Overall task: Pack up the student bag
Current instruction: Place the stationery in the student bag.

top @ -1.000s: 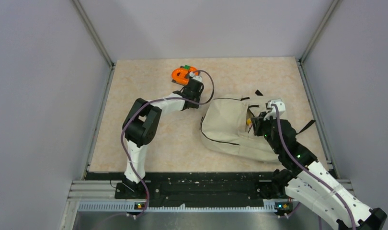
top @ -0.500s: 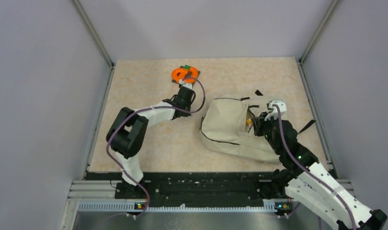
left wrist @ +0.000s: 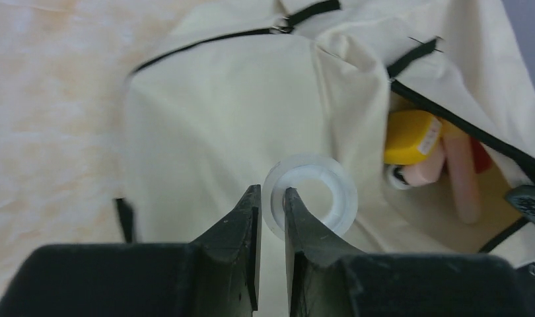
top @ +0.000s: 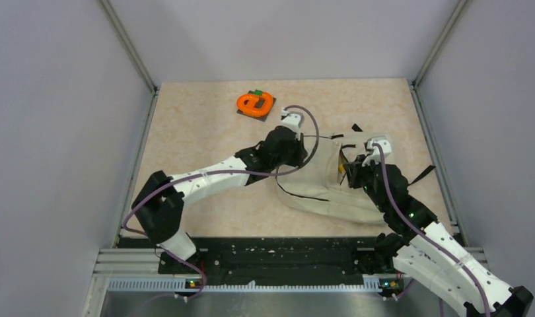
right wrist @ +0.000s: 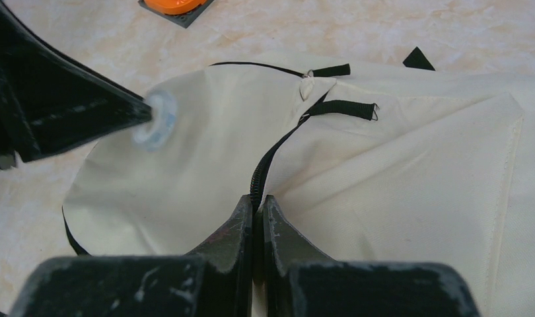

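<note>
While the right gripper pinches the black zipper edge of the large cream-beige fabric backpack lying right of centre on the beige tabletop, apparently holding its mouth open, the left gripper, clamped on a translucent white tape ring, hovers beside that opening.

A pale beige table top with a faint marbled pattern fills the middle of the top view. Plain grey walls close it in: a left wall, a back wall and a right wall. A left metal post and a right metal post slant up at the upper corners. A black strip and a silver rail cross the bottom. The light is soft and even.
</note>
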`<action>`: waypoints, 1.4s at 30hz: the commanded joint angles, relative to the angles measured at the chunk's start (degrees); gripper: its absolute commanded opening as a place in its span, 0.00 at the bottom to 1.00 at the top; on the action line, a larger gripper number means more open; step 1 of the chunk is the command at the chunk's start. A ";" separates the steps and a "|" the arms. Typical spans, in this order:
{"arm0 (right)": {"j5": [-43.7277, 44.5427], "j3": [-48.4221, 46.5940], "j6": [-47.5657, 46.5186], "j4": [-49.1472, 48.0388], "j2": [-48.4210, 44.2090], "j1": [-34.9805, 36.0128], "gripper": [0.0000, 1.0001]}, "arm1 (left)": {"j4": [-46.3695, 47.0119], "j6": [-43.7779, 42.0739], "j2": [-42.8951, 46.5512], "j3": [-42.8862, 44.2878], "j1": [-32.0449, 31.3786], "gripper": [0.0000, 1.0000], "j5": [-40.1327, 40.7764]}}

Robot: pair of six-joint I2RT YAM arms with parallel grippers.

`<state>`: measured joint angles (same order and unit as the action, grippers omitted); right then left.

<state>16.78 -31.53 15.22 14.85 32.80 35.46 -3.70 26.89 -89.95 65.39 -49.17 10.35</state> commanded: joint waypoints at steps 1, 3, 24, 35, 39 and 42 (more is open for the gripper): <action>-4.57 -3.63 1.61 -4.92 -0.75 0.14 0.00 | 4.53 4.86 -6.88 5.05 -3.27 0.00 -9.32; -4.48 -3.45 1.72 -4.71 -1.38 0.13 0.00 | 6.57 6.30 -8.61 6.07 -4.68 0.00 -11.80; -3.61 -0.80 1.32 -3.57 -2.76 0.13 0.00 | 18.75 13.54 -19.98 12.39 -10.08 0.01 -14.82; 0.91 5.34 8.44 -2.55 -8.34 0.21 0.00 | 24.45 11.15 -15.68 4.12 -10.79 0.53 -15.38; -0.36 7.75 12.33 -2.37 -9.50 0.22 0.00 | 21.16 8.94 -10.78 -0.14 -10.79 0.63 -10.98; -0.97 9.93 14.57 -2.68 -8.72 0.22 0.00 | 19.34 7.60 -5.91 -3.92 -10.85 0.69 -5.65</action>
<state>17.63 -23.88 24.77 14.15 23.90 35.48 16.08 37.54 -104.71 64.95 -59.75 -2.09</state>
